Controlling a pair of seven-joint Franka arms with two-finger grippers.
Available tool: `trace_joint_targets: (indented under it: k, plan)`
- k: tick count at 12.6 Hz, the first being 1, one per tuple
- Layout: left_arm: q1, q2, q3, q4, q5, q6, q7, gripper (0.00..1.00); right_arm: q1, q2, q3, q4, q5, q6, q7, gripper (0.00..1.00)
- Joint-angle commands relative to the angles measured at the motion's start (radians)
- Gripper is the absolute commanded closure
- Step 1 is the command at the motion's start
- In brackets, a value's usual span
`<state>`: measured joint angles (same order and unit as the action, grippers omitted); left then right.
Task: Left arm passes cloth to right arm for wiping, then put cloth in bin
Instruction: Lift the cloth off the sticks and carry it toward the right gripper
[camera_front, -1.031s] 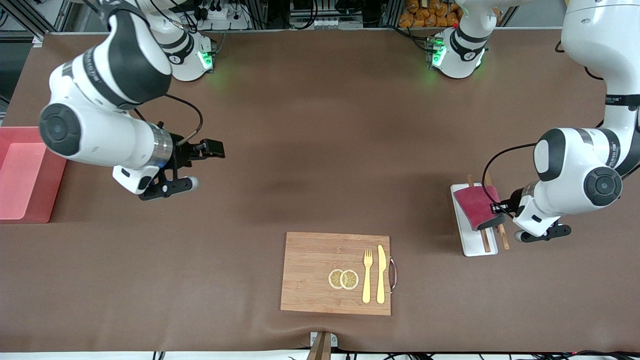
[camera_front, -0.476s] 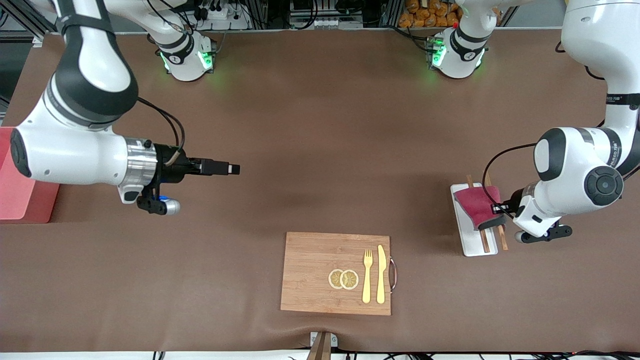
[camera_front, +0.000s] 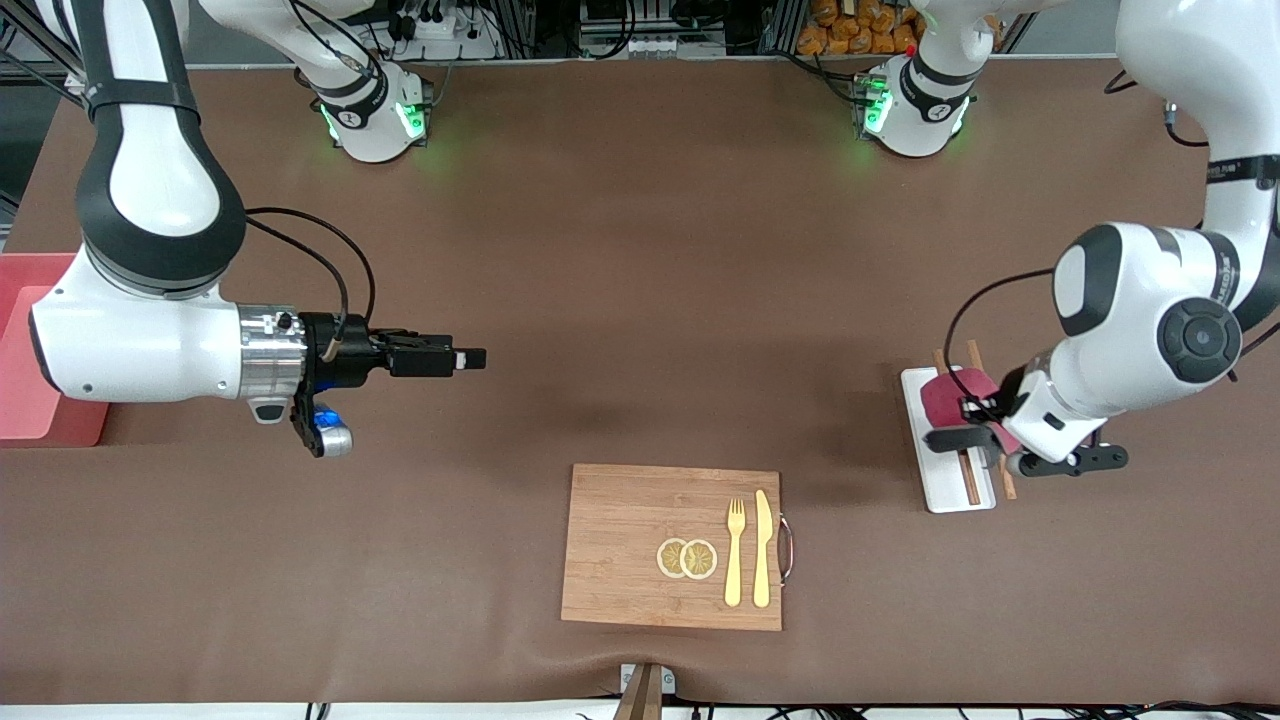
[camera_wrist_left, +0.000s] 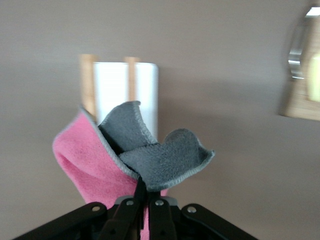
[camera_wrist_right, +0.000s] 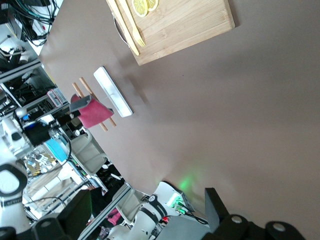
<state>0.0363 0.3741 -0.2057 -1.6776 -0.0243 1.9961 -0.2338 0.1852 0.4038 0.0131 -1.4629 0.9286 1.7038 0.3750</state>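
Partly hidden bin, cloth pinched over the tray

Only a strip of the pink bin (camera_front: 30, 350) shows; the right arm covers most of it at the table's 9 o'clock edge. Left gripper (camera_wrist_left: 145, 197) is clamped together on the cloth (camera_front: 948, 400), bunched and lifted over the white tray (camera_front: 945, 485) at 3 o'clock. Right gripper (camera_front: 455, 358) waits over bare table, jaws apart.

Count: two chopsticks (camera_front: 968, 478), one cutting board (camera_front: 640, 545) at 6 o'clock, one fork (camera_front: 735, 550), one knife (camera_front: 763, 548), two lemon slices (camera_front: 687, 558).

Brown table cover (camera_front: 640, 280).

Left gripper (camera_front: 975, 432) was partly open, wrist angled downward; right gripper (camera_front: 468, 358) pointed sideways, fingers spread wide.
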Motion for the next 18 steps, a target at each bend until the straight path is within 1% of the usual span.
trace_joint_targets:
  k: [1, 3, 4, 5, 7, 8, 10, 11, 13, 14, 16, 18]
  plan:
    - [-0.003, -0.015, -0.069, 0.016, -0.122, -0.030, -0.094, 1.00, 0.000, 0.009, 0.007, 0.026, 0.024, 0.036, 0.091, 0.00]
    - [-0.009, -0.008, -0.151, 0.038, -0.187, -0.028, -0.274, 1.00, -0.001, 0.009, 0.007, 0.026, 0.024, 0.040, 0.096, 0.00]
    - [-0.016, 0.000, -0.202, 0.062, -0.204, -0.027, -0.409, 1.00, 0.000, 0.009, 0.007, 0.026, 0.024, 0.042, 0.097, 0.00]
    - [-0.045, 0.026, -0.227, 0.094, -0.210, -0.020, -0.544, 1.00, 0.002, 0.009, 0.005, 0.024, 0.023, 0.045, 0.097, 0.00]
    - [-0.140, 0.075, -0.227, 0.157, -0.242, -0.007, -0.787, 1.00, 0.003, 0.009, 0.005, 0.013, 0.013, 0.045, 0.096, 0.00]
    - [-0.179, 0.106, -0.225, 0.192, -0.288, 0.031, -0.923, 1.00, 0.006, 0.006, 0.004, -0.006, 0.010, 0.046, 0.094, 0.00]
    - [-0.229, 0.147, -0.227, 0.217, -0.325, 0.122, -1.126, 1.00, 0.026, -0.002, 0.004, -0.065, 0.009, 0.062, 0.091, 0.00]
    - [-0.266, 0.163, -0.225, 0.219, -0.348, 0.189, -1.203, 1.00, 0.039, -0.017, 0.005, -0.103, 0.009, 0.097, 0.084, 0.00]
    - [-0.314, 0.204, -0.227, 0.228, -0.359, 0.326, -1.362, 1.00, 0.074, -0.072, 0.007, -0.207, 0.007, 0.208, 0.084, 0.00]
    - [-0.340, 0.236, -0.227, 0.251, -0.359, 0.369, -1.436, 1.00, 0.089, -0.092, 0.008, -0.246, 0.009, 0.264, 0.084, 0.00]
    - [-0.372, 0.296, -0.227, 0.306, -0.359, 0.464, -1.585, 1.00, 0.111, -0.121, 0.008, -0.307, 0.009, 0.330, 0.082, 0.00]
    - [-0.384, 0.322, -0.225, 0.317, -0.362, 0.548, -1.689, 1.00, 0.141, -0.155, 0.008, -0.377, 0.009, 0.394, 0.081, 0.00]
